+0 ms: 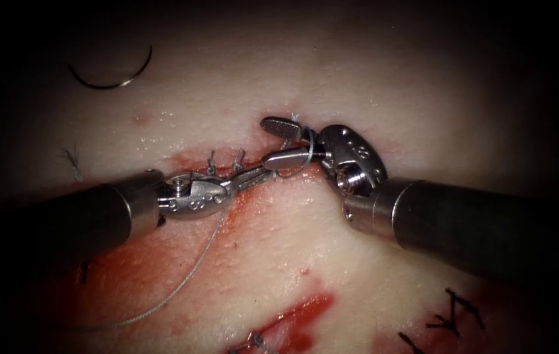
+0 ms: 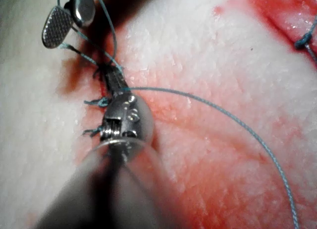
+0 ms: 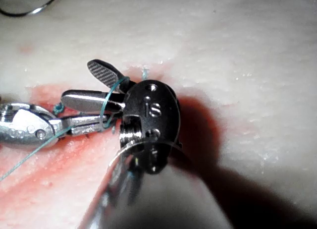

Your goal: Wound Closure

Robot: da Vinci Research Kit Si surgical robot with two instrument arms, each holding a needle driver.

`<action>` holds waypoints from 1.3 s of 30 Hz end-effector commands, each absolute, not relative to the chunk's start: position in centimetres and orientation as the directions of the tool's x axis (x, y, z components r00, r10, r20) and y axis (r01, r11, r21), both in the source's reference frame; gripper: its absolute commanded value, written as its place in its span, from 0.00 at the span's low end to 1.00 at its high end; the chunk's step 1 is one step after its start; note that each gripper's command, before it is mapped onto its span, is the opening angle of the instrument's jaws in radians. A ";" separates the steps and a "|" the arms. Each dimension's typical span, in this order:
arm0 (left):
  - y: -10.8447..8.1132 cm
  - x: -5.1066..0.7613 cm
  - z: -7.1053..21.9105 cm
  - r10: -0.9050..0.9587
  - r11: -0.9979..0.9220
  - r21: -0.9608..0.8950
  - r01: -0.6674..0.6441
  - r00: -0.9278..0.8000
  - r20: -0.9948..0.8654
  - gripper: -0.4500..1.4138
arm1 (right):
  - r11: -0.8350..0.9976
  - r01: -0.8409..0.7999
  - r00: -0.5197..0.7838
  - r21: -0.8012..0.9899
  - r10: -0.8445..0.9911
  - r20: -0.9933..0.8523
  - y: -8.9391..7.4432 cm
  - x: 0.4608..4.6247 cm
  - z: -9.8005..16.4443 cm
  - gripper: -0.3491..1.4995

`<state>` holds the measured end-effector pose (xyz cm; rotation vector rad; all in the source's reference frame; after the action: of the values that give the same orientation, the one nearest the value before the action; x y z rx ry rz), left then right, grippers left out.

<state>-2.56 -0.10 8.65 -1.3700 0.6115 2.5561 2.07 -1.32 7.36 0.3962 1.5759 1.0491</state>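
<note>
At cut (image 1: pixel 240 172), left gripper (image 1: pixel 257 175) closed on thread (image 1: pixel 194 272); right gripper (image 1: pixel 278 140) spread open, thread looped round it (grasping nothing). Needle (image 1: pixel 110 77) lies free on tissue (image 1: pixel 384 85), far left.

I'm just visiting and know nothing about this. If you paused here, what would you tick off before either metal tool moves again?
1. Needle accounted for: ok, lying loose on the tissue, upper left, held by neither tool.
2. Right tool jaws open: ok, thread looped around them.
3. Left tool gripping thread: ok, jaws shut on it.
4. Thread tail free: ok, trailing lower left.
5. Loop snug: cannot tell.
</note>
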 end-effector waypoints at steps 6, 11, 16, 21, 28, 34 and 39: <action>-0.2 -2.63 8.7 -0.010 -0.876 0.298 -0.378 -0.604 -0.797 0.00 | 0.397 -0.346 -0.323 0.850 0.800 -0.505 -1.3 2.16 7.4 0.67; -0.3 -2.66 8.7 0.000 -0.872 0.300 -0.387 -0.613 -0.790 0.00 | 0.253 -0.415 -0.363 0.874 0.834 -0.415 -1.4 2.17 7.4 0.67; -0.3 -2.66 8.6 0.012 -0.874 0.287 -0.393 -0.607 -0.795 0.00 | 0.186 -0.502 -0.370 0.844 0.836 -0.405 -1.4 2.13 7.4 0.70; -0.2 -2.68 8.6 -0.002 -0.878 0.293 -0.378 -0.610 -0.793 0.00 | 0.091 -0.573 -0.393 0.815 0.842 -0.370 -1.4 2.05 7.4 0.75; -0.2 -2.77 8.5 -0.037 -0.879 0.318 -0.354 -0.616 -0.787 0.00 | 0.001 -0.653 -0.404 0.758 0.845 -0.349 -1.4 1.99 7.4 0.81; -0.2 -2.87 8.4 -0.054 -0.879 0.328 -0.346 -0.611 -0.789 0.00 | -0.040 -0.686 -0.398 0.726 0.856 -0.329 -1.4 2.02 7.6 0.87; -0.2 -2.89 8.4 -0.061 -0.880 0.331 -0.341 -0.611 -0.789 0.00 | -0.047 -0.690 -0.394 0.722 0.861 -0.321 -1.3 2.02 7.8 0.90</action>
<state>-2.84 -0.23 8.32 -1.2947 0.6889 2.5945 1.93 -1.40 7.72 0.2377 1.0136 1.7037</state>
